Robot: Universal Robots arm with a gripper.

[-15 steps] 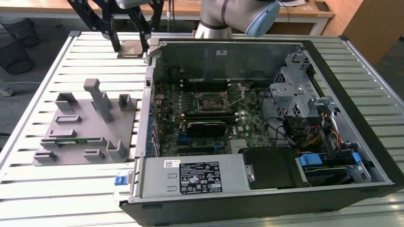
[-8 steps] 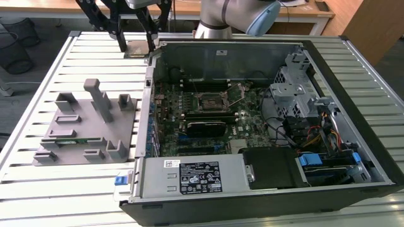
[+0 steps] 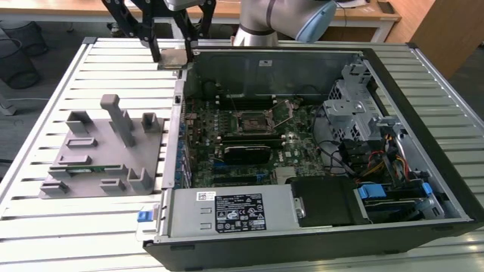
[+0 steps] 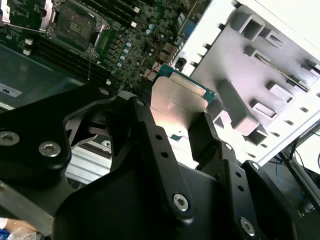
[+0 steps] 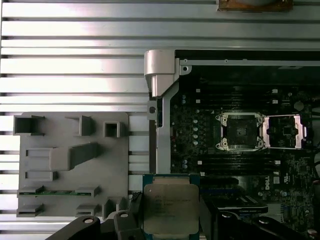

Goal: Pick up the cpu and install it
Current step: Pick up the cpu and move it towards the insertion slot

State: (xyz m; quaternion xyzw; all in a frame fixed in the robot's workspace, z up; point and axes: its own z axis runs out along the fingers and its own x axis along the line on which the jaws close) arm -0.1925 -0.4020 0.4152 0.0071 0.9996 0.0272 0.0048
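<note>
My gripper (image 3: pixel 172 55) hangs above the far left corner of the open computer case (image 3: pixel 423 164), shut on the cpu (image 3: pixel 173 57), a small flat square chip. In both wrist views the cpu (image 4: pixel 177 100) (image 5: pixel 170 206) sits clamped between the two black fingers (image 4: pixel 150 140), its silvery metal top showing. The motherboard socket (image 3: pixel 250 122) (image 5: pixel 240 132) lies open inside the case, with its metal frame (image 5: pixel 285 132) flipped aside. The held cpu is well apart from the socket, off toward the exterior view's left and farther back.
A grey holder fixture (image 3: pixel 98 153) (image 5: pixel 70 160) lies on the slatted table (image 3: pixel 45 226) at the exterior view's left of the case, with a green memory stick (image 5: pixel 60 191) in it. Drive bays and cables (image 3: pixel 370 141) crowd the case's right side.
</note>
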